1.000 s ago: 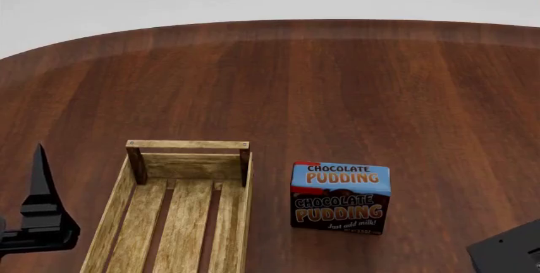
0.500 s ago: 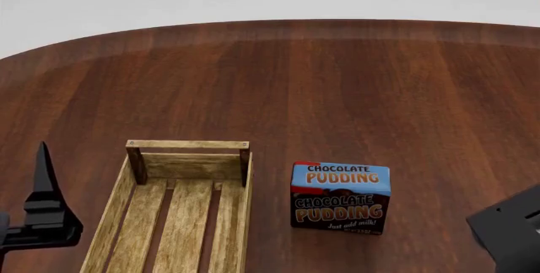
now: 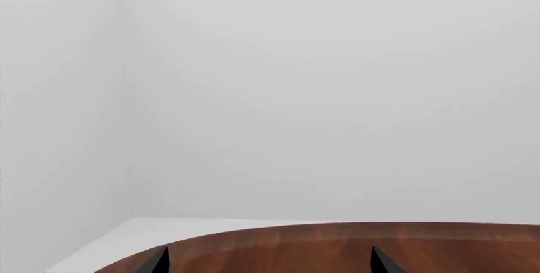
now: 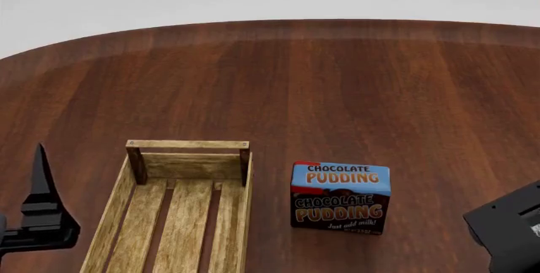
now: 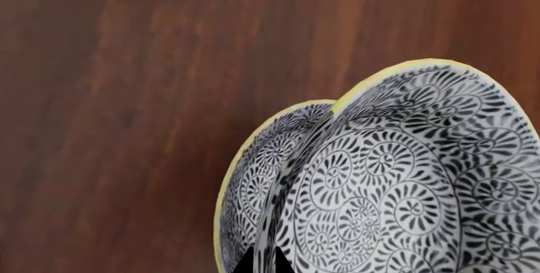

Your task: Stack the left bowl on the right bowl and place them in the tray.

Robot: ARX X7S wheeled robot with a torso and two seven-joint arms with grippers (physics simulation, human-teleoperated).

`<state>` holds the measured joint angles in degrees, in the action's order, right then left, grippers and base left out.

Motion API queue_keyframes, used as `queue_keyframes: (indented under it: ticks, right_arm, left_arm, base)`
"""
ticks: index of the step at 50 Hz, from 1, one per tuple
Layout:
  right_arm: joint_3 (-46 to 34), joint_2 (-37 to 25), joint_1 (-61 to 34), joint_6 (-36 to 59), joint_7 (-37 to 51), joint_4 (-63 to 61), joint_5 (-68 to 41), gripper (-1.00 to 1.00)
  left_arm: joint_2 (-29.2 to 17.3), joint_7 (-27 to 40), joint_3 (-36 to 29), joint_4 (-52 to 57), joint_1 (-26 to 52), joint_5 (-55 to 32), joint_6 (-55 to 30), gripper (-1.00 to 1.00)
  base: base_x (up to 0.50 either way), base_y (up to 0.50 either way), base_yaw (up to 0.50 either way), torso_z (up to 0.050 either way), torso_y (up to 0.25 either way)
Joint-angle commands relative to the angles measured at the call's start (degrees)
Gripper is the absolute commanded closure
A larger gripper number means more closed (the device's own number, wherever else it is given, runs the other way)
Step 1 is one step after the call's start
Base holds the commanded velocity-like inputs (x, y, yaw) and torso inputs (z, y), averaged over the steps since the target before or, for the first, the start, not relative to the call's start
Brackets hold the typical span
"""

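Note:
Two black-and-white patterned bowls with yellow rims show only in the right wrist view, one bowl (image 5: 405, 191) held over the other bowl (image 5: 253, 172). The held bowl is tilted above the wooden table; the other stands on the table. My right gripper (image 5: 262, 263) is shut on the held bowl's wall near the rim, one fingertip on each side. The tray (image 4: 181, 216), a light-wood slatted crate, lies empty at the lower left of the head view. My left gripper (image 3: 270, 263) is open with nothing between its far-apart fingertips, and one finger (image 4: 40, 181) stands left of the tray.
A blue-and-brown chocolate pudding box (image 4: 341, 197) stands just right of the tray. The right arm's dark body (image 4: 510, 229) shows at the lower right of the head view. The round brown table (image 4: 337, 83) stretches far behind, with a white floor beyond its edge.
The right arm's dark body has come further up into the head view at the lower right. The left gripper wavered slightly and is back where it was.

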<state>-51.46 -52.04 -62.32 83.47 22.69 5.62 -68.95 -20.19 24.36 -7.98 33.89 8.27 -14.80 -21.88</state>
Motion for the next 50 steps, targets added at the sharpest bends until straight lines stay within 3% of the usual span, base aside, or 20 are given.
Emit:
queue_keyframes:
  ticks: [1, 50]
  right_arm:
    - [-2.2, 0.48, -0.76, -2.35, -2.48, 2.71, 3.12, 1.0]
    - [-7.19, 4.32, -0.48, -8.69, -9.57, 13.48, 8.27, 1.0]
  left_arm:
    - [-0.28, 0.31, 0.04, 0.32, -0.38, -0.06, 0.05, -1.0]
    - [-0.97, 1.28, -0.53, 0.7, 0.09, -0.35, -0.31, -1.0]
  base:
    - [0.0, 0.0, 0.0, 0.0, 0.0]
    - [0.0, 0.0, 0.0, 0.0, 0.0]
